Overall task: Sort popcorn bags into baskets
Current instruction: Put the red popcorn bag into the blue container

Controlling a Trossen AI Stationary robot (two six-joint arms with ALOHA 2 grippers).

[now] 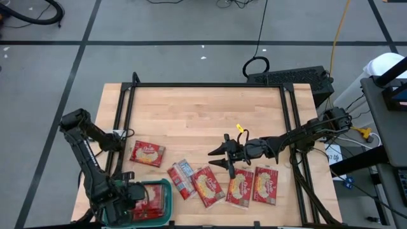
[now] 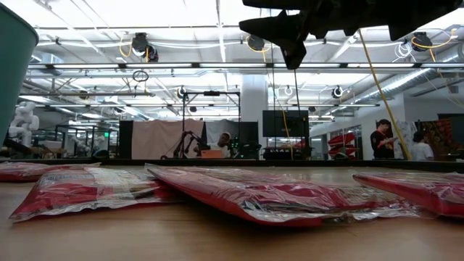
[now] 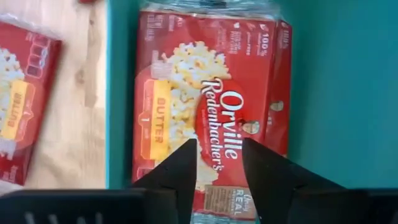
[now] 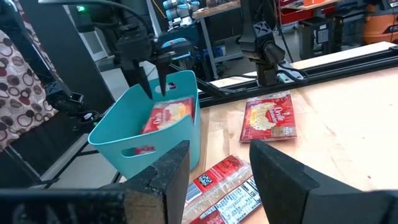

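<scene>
A light wooden table (image 1: 203,121) with a black frame is seen filling the centre of the high view. At the lower left of that view, at the table's near corner, a teal basket (image 1: 166,198) is located, and red popcorn bags (image 3: 205,106) are stacked inside it, the top one lying flat with its lettering facing up. The left gripper (image 3: 219,163) is positioned directly above the basket, just over the stacked bags; its two fingers are spread apart and nothing is held between them. The right gripper (image 1: 224,159) is held above the middle of the table, in the lower centre of the high view, with its fingers parted and empty. Five loose bags are laid on the table along the lower part of the high view: one bag (image 1: 147,153) lies apart at left of centre, near the basket; a second bag (image 1: 182,179), showing white-blue patches, lies just beside a third bag (image 1: 207,186); a fourth bag (image 1: 241,187) and a fifth bag (image 1: 265,184) lie side by side at lower right of centre, just below the right gripper. In the low view, persons (image 2: 382,139) are seen in the room behind the table, at the right of the frame.
</scene>
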